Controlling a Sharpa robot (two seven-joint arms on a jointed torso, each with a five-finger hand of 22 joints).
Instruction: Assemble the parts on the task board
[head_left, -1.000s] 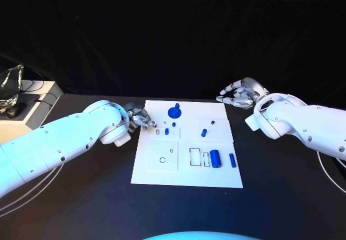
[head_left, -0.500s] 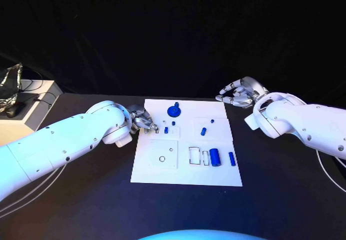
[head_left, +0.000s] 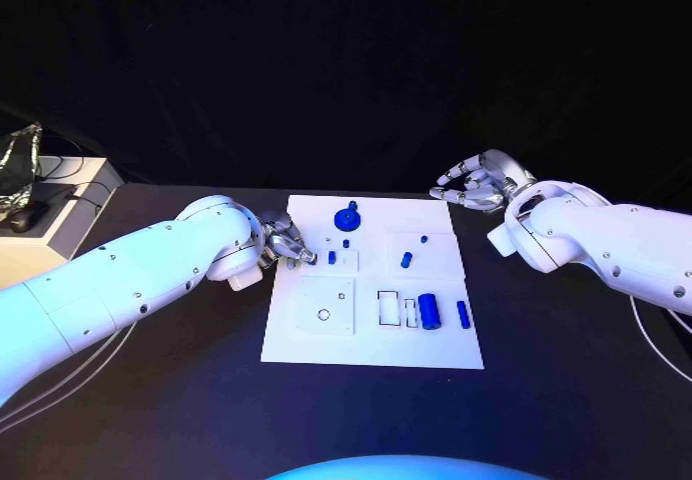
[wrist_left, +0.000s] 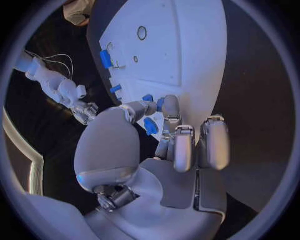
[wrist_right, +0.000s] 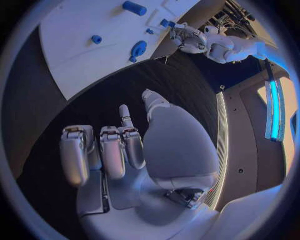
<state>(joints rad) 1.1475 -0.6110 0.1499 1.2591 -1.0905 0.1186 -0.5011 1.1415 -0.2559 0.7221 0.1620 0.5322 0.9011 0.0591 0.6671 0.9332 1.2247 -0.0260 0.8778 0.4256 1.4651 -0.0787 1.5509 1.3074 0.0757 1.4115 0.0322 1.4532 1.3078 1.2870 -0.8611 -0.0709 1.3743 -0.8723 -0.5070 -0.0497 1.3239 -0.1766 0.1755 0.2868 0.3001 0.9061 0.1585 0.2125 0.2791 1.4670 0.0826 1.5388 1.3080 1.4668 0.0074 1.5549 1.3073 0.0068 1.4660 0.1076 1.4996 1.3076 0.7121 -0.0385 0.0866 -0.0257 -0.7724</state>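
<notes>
Two arms frame my scene on the black table (head_left: 159, 400), with the white task board (head_left: 372, 345) between them. I read the board first: a blue knob-like part (head_left: 348, 217) stands near its far edge, a stout blue cylinder (head_left: 430, 311) and a slimmer blue pin (head_left: 464, 314) lie near the rectangular slot on the side toward my right arm, and a few small blue pieces sit around the middle, among them a short peg (head_left: 407, 260). The left hand (head_left: 284, 243) has shifted only slightly over the board's near-left edge across the last second — its fingers already overlapped that edge, and still do, beside the small slots. In the left wrist view that hand (wrist_left: 164, 134) has its fingers (wrist_left: 170, 107) curled in around a small blue part (wrist_left: 150, 126), thumb and fingertip closing on it, so I judge it is pinching that piece just over the board. That tells me the step in hand is carrying this part to its seat; the inching advance suggests alignment is under way, not insertion, and I would keep the approach slow because the slots there are small. The right hand (head_left: 477, 185) hangs off the board's far-right corner, over bare table, much as it did a second ago — its fingers (wrist_right: 112, 152) are loosely curled, apart and empty in the right wrist view.
</notes>
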